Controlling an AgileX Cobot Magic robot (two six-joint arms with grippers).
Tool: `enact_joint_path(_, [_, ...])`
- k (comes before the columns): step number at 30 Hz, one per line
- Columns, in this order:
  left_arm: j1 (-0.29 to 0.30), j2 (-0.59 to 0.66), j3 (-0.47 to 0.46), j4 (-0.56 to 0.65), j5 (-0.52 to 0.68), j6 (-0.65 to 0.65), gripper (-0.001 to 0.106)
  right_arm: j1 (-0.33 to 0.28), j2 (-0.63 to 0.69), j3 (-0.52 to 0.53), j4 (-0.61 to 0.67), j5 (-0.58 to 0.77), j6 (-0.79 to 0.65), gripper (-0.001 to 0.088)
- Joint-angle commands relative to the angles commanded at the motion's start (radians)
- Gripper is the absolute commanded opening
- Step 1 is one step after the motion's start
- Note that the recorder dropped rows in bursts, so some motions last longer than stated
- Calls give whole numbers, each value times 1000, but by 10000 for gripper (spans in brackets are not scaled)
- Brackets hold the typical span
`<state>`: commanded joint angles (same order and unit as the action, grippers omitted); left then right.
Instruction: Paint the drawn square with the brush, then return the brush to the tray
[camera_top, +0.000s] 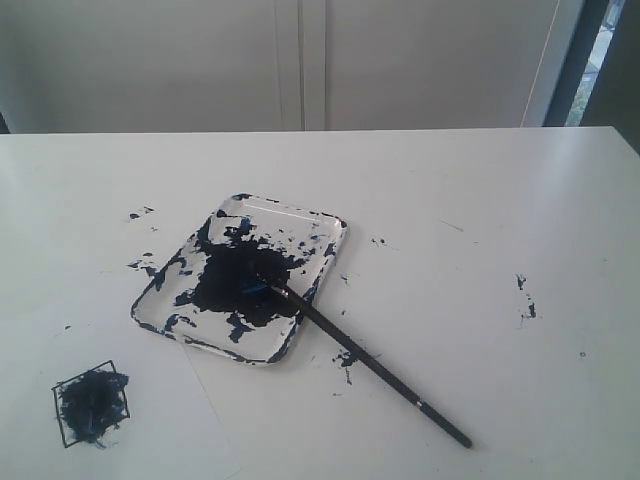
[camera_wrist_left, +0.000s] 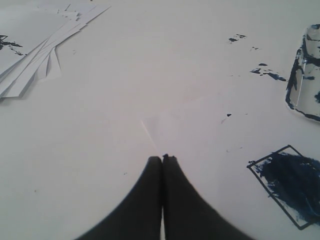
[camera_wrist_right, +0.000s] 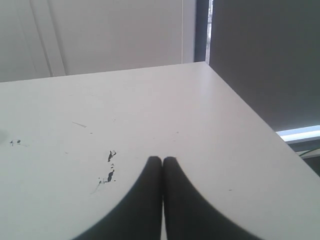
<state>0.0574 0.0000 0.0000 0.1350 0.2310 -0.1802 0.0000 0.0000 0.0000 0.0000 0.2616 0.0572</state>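
**Brush lying half in the tray, square daubed, both hands clenched and empty**

The drawn square (camera_top: 90, 403) sits at the near left of the desk (camera_top: 480, 200) in the exterior view. Its thin black outline is skewed, and most of the inside is covered with dark blue-black paint. A few strokes stray over the lower edge. The left wrist view shows the same square (camera_wrist_left: 290, 185), with bare white along one inner side.

The brush (camera_top: 365, 358) lies slantwise. Its wet tip rests on the big dark blot inside the tray (camera_top: 285, 222), and the black handle crosses the tray's near right rim. The handle then runs out over the desk toward the near right, where its far end rests on the desk. The tray stands near the middle of the desk, apart from the square, smeared and flecked all over its floor.

Loose paint spots (camera_top: 140, 213) mark the desk to the left of the tray, and more spots (camera_top: 525, 295) lie well to its right.

The left hand (camera_wrist_left: 162, 158) is clenched, its two dark fingertips pressed together with nothing between them. It is over bare white surface, with the square and a tray edge (camera_wrist_left: 300, 85) off to one side. A fanned stack of white sheets (camera_wrist_left: 35, 50) lies further off.

The right hand (camera_wrist_right: 162, 159) is likewise clenched and empty, near a few small specks (camera_wrist_right: 110, 165) and a desk corner.
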Motion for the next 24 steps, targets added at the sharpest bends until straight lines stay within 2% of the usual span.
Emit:
enact_joint_path(17, [0, 0, 0, 0, 0, 0, 0, 0, 0, 0, 0, 2, 0, 0])
enact_joint_path(24, [0, 0, 0, 0, 0, 0, 0, 0, 0, 0, 0, 68, 0, 0])
